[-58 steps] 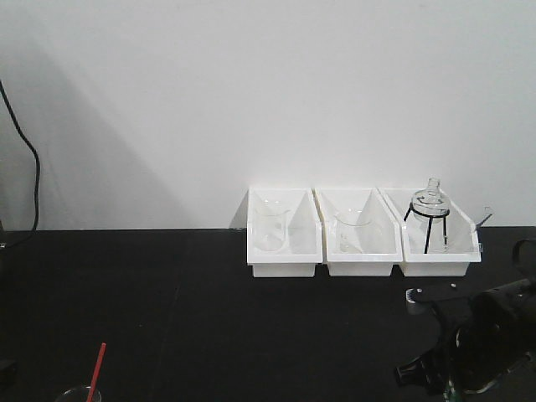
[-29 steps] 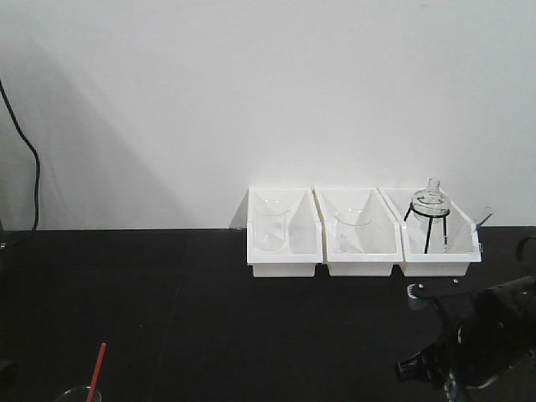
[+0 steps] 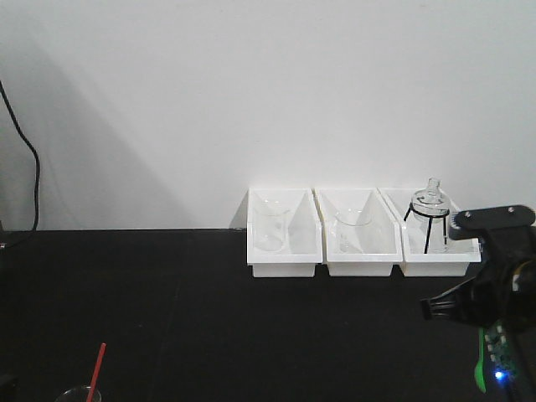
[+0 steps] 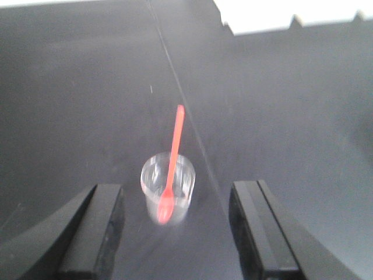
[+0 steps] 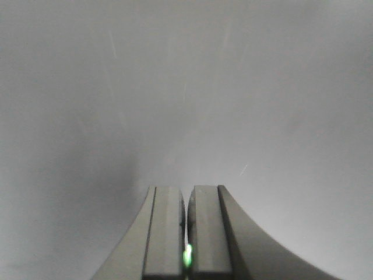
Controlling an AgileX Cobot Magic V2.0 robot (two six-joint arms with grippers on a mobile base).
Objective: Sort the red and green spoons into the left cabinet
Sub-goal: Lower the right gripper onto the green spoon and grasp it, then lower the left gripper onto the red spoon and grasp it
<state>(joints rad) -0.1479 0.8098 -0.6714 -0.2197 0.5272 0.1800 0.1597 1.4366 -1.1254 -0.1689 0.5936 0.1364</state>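
Currently on my feeds: one black table (image 3: 209, 318), one white wall (image 3: 251, 100) behind it.
Spoons: two, one red spoon (image 4: 173, 153) and one green spoon (image 3: 481, 368).
Red spoon: stands bowl-down in the one small clear cup (image 4: 152, 181), with its handle leaning out over the rim. In the front view it sits at the table's near-left edge.
Left gripper (image 4: 175, 195): I see its two fingers spread wide, one on each side of the cup, touching neither cup nor spoon.
Green spoon: pinched in the right gripper (image 5: 185, 201) and hanging down below it at the right side of the front view. In the wrist view only a green sliver shows between the fingers.
Right gripper: two fingers pressed together on the green spoon — it sits in front of the rightmost bin.
White bins (image 3: 363, 266): three, side by side against the wall.
Glassware: two clear beakers (image 3: 270, 228), one in the left bin and one in the middle bin — plus one flask (image 3: 431, 201) on a black stand (image 3: 427, 228) in the right bin.
Cable (image 3: 33, 180): one, black, running down the wall at far left.
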